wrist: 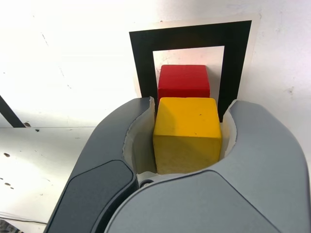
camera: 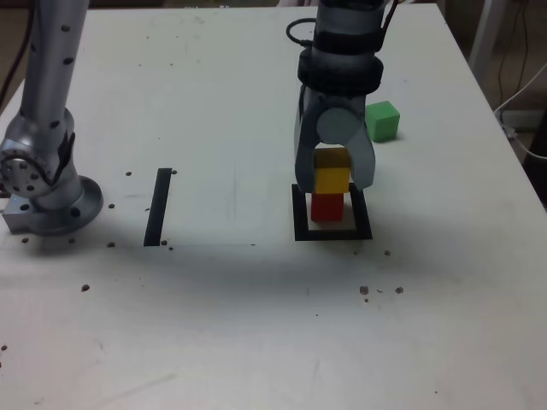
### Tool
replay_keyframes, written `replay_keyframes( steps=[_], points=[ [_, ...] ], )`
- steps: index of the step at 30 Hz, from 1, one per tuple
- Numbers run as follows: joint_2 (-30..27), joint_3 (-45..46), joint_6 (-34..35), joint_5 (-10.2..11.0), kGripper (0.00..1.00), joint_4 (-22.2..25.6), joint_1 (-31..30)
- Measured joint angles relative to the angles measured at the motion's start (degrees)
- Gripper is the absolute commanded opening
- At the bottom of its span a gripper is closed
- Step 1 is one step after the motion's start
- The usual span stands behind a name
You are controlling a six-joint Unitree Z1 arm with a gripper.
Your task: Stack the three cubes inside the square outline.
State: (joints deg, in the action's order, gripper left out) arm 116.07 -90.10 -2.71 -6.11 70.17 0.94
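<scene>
Reaching down from the top of the exterior view, a robot arm point(camera: 346, 47) holds its gripper point(camera: 334, 175) low over a white tabletop point(camera: 231, 316), the jaws drawn in around a yellow cube point(wrist: 187, 136). The jaws stand closed on the block, one to either side, with its top and one face exposed between them in the wrist view. The wrist points steeply downward, bringing the fingertips above the square outline point(camera: 362, 233).

Inside that black frame sits a red cube point(wrist: 183, 80), partly hidden by the yellow one. In the exterior view the yellow block appears directly above the red; whether the two touch cannot be told. A green cube point(camera: 382, 121) rests on the table outside the outline, just beside the arm toward the exterior view's right and farther back. A straight black strip point(camera: 158, 207) lies well apart, toward the exterior view's left.
</scene>
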Motion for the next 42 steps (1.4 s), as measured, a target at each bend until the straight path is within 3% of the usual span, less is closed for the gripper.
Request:
replay_keyframes(
  steps=[9,16,19,27,36,42],
  points=[
    [0.0,1.9,-0.3,-0.1,0.47,-1.6,0.0],
    [0.0,2.6,-0.4,-0.2,0.88,-2.0,0.0],
    [0.0,2.8,-0.5,-0.2,0.97,-2.1,0.0],
    [-0.9,3.0,-0.4,0.8,0.99,-2.2,0.0],
    [-4.8,2.3,1.5,7.3,0.99,-0.1,2.1],
    [-4.8,-1.3,0.9,9.8,0.99,2.0,6.7]
  ],
)
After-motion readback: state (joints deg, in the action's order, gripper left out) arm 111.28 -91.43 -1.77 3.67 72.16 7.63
